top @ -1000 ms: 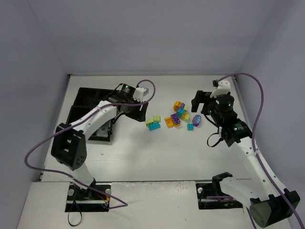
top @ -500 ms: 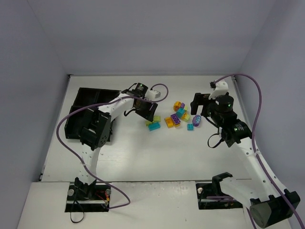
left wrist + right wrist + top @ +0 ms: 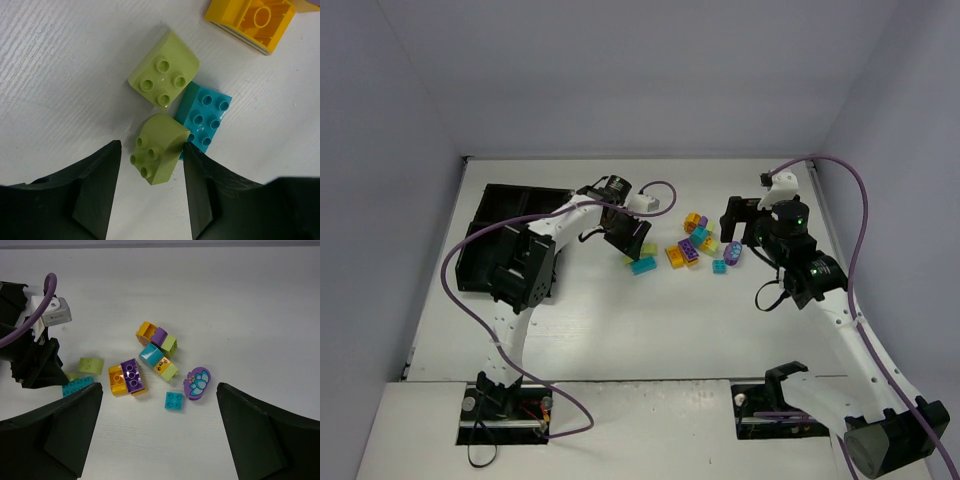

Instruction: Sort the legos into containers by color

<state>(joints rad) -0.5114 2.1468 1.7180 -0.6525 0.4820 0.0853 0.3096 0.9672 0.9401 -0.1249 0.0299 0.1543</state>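
near strip: bare table (image 3: 650, 330) between the arm bases and the bricks, open room for either arm to swing.
change: left gripper (image 3: 625, 238) higher up over the left end of the legos a second ago, now down at them, jaws narrowing on the way.
left jaws: half closed, straddling a yellow-green brick (image 3: 157, 150) — right finger at its edge, a sliver of table showing on the other side, so not pinched yet.
crowding: cyan brick (image 3: 205, 120) touching that brick, second yellow-green brick (image 3: 164, 75) just beyond; likely to nudge the cyan one on closing.
meaning: next pick under way, probably green, bound for the tray.
right gripper (image 3: 160, 440): spread wide, hovering, holding nothing, barely moved.
pile: unchanged, oval purple piece (image 3: 197, 382) nearest the right gripper.
tray (image 3: 500, 195): far left, well apart from the pile — compartment contents not readable.
edges: right wall close beside the right arm, back wall well behind the pile.
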